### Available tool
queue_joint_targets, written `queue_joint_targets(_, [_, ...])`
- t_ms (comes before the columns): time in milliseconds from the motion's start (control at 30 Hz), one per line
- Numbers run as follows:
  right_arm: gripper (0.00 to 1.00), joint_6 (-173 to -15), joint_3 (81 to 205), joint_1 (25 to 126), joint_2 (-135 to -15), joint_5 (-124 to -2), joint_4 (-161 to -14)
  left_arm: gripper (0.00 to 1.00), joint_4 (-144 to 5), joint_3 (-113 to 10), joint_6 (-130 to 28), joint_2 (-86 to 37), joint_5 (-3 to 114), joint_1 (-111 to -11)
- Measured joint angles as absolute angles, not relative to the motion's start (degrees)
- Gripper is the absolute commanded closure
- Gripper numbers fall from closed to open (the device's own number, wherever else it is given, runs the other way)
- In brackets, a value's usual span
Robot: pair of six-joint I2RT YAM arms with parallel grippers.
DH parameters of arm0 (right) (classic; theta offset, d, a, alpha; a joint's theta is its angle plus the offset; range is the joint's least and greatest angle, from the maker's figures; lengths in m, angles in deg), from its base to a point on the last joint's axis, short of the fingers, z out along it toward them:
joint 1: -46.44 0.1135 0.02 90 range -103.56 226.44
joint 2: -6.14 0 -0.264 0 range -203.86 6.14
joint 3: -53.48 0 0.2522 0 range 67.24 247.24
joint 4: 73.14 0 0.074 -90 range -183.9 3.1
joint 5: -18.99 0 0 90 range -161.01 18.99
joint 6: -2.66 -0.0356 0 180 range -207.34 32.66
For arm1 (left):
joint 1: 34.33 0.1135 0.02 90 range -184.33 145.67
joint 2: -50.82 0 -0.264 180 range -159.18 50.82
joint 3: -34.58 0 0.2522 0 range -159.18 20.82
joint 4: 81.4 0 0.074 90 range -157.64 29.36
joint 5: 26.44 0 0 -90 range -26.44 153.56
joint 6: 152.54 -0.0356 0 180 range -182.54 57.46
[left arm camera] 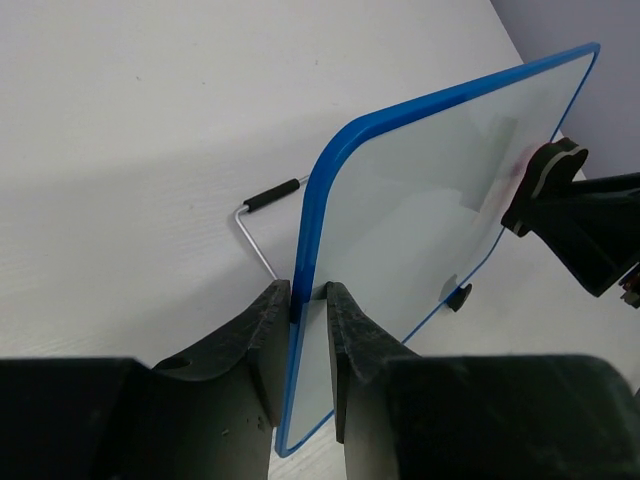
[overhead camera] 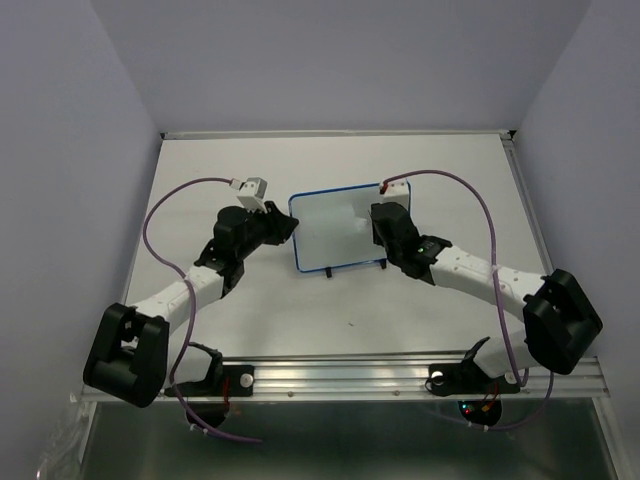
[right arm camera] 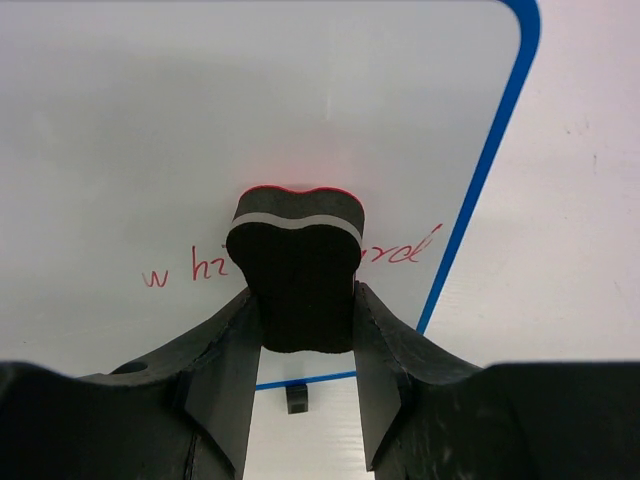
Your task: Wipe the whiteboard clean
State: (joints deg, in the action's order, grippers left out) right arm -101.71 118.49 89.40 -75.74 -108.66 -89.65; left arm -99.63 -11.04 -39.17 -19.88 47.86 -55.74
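The whiteboard (overhead camera: 330,228), white with a thin blue frame and small black feet, stands tilted in the middle of the table. My left gripper (left arm camera: 308,292) is shut on its left blue edge (left arm camera: 312,215). My right gripper (right arm camera: 306,295) is shut on a black eraser block (right arm camera: 298,270), which presses against the board face (right arm camera: 200,120) over red writing (right arm camera: 185,270). The eraser hides the middle of the writing. In the left wrist view the eraser (left arm camera: 538,185) shows against the board's far side. In the top view my right gripper (overhead camera: 385,222) is at the board's right half.
A thin wire stand (left arm camera: 262,215) with a black tip props the board from behind. The white tabletop (overhead camera: 340,320) lies around the board. Grey walls enclose the table on three sides. A metal rail (overhead camera: 350,375) runs along the near edge.
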Motion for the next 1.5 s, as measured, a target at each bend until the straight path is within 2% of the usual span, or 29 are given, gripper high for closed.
queue_joint_targets(233, [0.99, -101.7, 116.9, 88.4, -73.8, -107.2, -88.4, 0.87, -101.1, -11.0, -40.1, -20.9, 46.1, -55.7])
queue_joint_targets(567, [0.99, -98.3, 117.0, 88.4, -78.8, -97.0, -82.2, 1.00, -102.8, -11.1, -41.0, -22.7, 45.8, -55.7])
queue_joint_targets(733, [0.99, -98.3, 117.0, 88.4, -79.5, -95.5, -81.6, 1.00, -103.1, -11.1, -41.7, -23.0, 45.8, -55.7])
queue_joint_targets(1067, [0.99, -99.0, 117.0, 87.7, -79.5, -101.3, -81.6, 1.00, -103.4, -11.1, -44.7, -22.9, 45.7, -56.0])
queue_joint_targets(1500, [0.99, -99.2, 115.4, 80.5, -78.9, -101.6, -80.9, 1.00, -103.4, -10.8, -46.2, -22.8, 45.7, -56.1])
